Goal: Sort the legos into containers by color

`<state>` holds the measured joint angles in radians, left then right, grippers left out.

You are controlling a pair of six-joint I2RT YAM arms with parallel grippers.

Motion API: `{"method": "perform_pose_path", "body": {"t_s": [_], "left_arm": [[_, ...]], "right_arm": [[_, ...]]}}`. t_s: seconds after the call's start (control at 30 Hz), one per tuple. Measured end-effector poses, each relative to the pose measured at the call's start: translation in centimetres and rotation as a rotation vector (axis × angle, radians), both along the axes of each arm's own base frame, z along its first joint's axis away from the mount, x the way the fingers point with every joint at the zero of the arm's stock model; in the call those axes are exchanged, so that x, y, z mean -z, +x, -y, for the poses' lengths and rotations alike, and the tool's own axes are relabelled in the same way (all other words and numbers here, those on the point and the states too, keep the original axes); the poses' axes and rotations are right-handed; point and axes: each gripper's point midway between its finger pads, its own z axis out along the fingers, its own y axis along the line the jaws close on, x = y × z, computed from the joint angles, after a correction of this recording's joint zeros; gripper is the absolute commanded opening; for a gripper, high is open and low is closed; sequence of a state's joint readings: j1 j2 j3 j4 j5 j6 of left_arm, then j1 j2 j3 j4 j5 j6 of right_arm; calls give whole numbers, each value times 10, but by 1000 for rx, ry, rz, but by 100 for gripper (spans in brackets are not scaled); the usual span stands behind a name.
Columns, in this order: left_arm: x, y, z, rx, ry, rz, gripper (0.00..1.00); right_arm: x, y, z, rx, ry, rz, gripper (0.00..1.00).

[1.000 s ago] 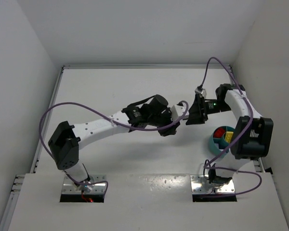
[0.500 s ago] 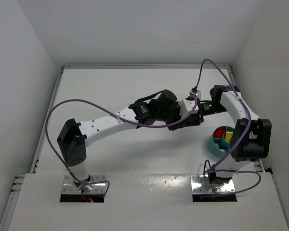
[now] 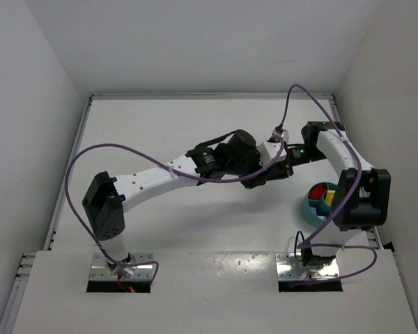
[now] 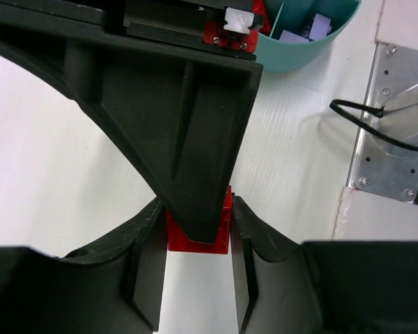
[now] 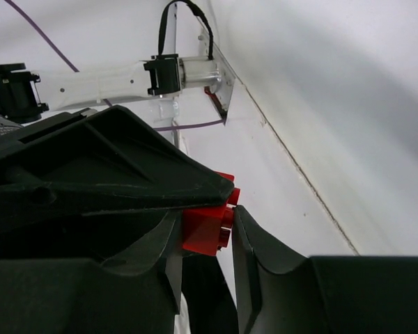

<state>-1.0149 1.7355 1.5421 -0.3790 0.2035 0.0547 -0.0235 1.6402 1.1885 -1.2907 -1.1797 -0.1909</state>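
A red lego point(image 4: 198, 235) hangs above the table, pinched between my left gripper's point(image 4: 197, 226) two fingers. My right gripper point(image 5: 207, 221) has come in from the opposite side, and its jaws press on the same red lego point(image 5: 205, 228), so both grippers are shut on it. In the top view the two grippers meet at mid-table, left gripper point(image 3: 260, 174) against right gripper point(image 3: 281, 167), and the brick itself is hidden there. The teal container point(image 3: 306, 206) sits at the right by the right arm, holding red point(image 3: 320, 189) and yellow point(image 3: 330, 199) legos. Its wall point(image 4: 313, 54) shows in the left wrist view.
White enclosure walls stand close on all sides. The right arm's metal base plate point(image 4: 390, 125) and a black cable point(image 4: 362, 115) lie just beyond the container. Purple cables loop over both arms point(image 3: 195, 177).
The left arm carried the red lego rightward to the right gripper. The right gripper's jaws, open before, have closed onto the brick.
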Motion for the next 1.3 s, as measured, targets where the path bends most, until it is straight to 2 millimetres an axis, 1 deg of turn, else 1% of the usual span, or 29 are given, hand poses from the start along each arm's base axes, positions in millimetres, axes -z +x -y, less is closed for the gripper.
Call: {"method": "perform_pose_path", "body": {"t_s": [0.07,0.1,0.2,0.23,0.3,0.33,0.4,0.43,0.53,0.57,0.63,0.7,0.8,0.87,0.97,1.07,1.2,1.3], "left_arm": [[-1,4,-1,-13,-13,-15,56],[-1,9,-4,-36,-17,-31,73],[0,29,-19,-90,-35,-74,95],[4,34,-25,-109,-39,-105,98],[8,48,-43,-158,-41,-133,100],[11,58,-57,-198,-35,-144,100],[12,82,-89,-286,-39,-156,100],[11,96,-109,-339,-44,-159,100],[2,125,-165,-480,-73,-160,100],[-2,130,-182,-517,-84,-158,100],[-8,132,-200,-553,-99,-152,100],[-13,129,-207,-558,-110,-147,100],[-12,121,-208,-531,-114,-158,100],[-8,116,-207,-512,-111,-177,100],[0,109,-206,-490,-105,-208,100],[1,105,-204,-469,-108,-223,100],[0,104,-203,-454,-117,-231,100],[0,105,-205,-454,-121,-233,100]], "right_arm": [[-1,3,0,-5,-7,4,0],[-1,6,1,-12,-13,21,0],[0,13,4,-18,-36,62,0],[0,17,6,-18,-48,79,0],[3,22,11,-17,-83,108,0],[6,23,15,-16,-108,112,0],[12,23,22,-16,-161,106,0],[15,24,27,-21,-199,112,0],[17,36,45,-27,-319,173,0],[17,42,53,-32,-364,210,0],[17,53,70,-47,-456,283,0],[18,61,89,-66,-552,341,0],[25,65,124,-115,-715,404,0],[27,63,148,-163,-824,440,0],[24,58,184,-244,-979,493,0],[22,50,212,-329,-1091,514,0],[31,38,231,-459,-1157,501,0],[44,24,237,-552,-1162,463,0]]}}
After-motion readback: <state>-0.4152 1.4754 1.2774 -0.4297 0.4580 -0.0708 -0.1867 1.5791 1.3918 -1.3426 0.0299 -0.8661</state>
